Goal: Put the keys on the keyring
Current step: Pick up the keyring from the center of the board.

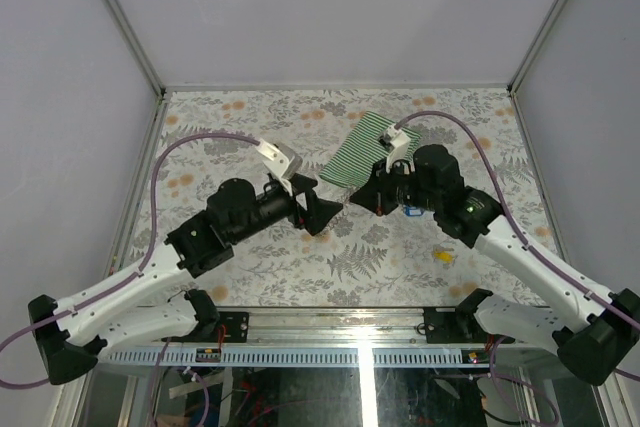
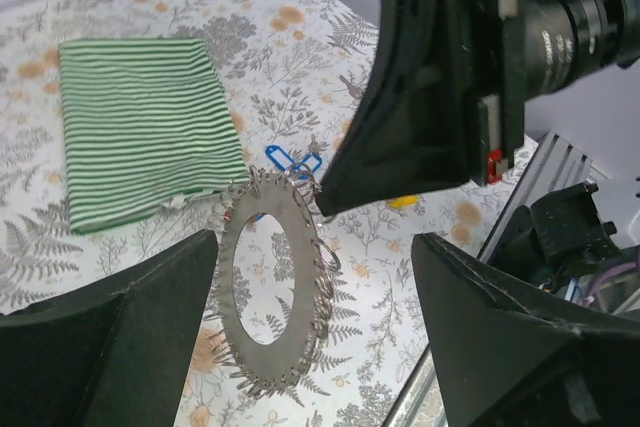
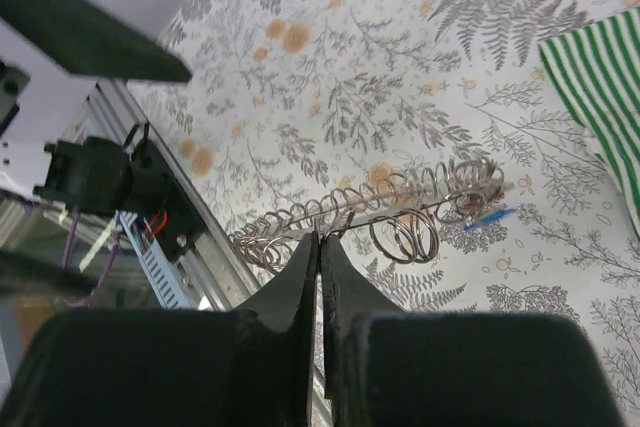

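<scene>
The two arms meet over the middle of the flower-patterned desk, well in from its edges. White walls close in the left, right and far sides, and a metal rail runs along the near edge. There is bare desk in front of the arms and to the far left.

The top view shows the left end effector and the right end effector almost tip to tip, but the thing between them is too small to make out there. The left wrist view shows it plainly: the keyring, a loop of silvery coil, stands tilted on edge between the left fingers. They are spread wide and do not touch it. The black tip of the right end effector meets the ring's upper right rim. In the right wrist view its two fingers are pressed together, pinching the coil at their tips.

A blue key lies on the desk just beyond the ring. Past it, the striped cloth is folded flat, its near corner close to the ring's top. A yellow key lies alone on the right, near the right arm's forearm and well apart from the ring.
</scene>
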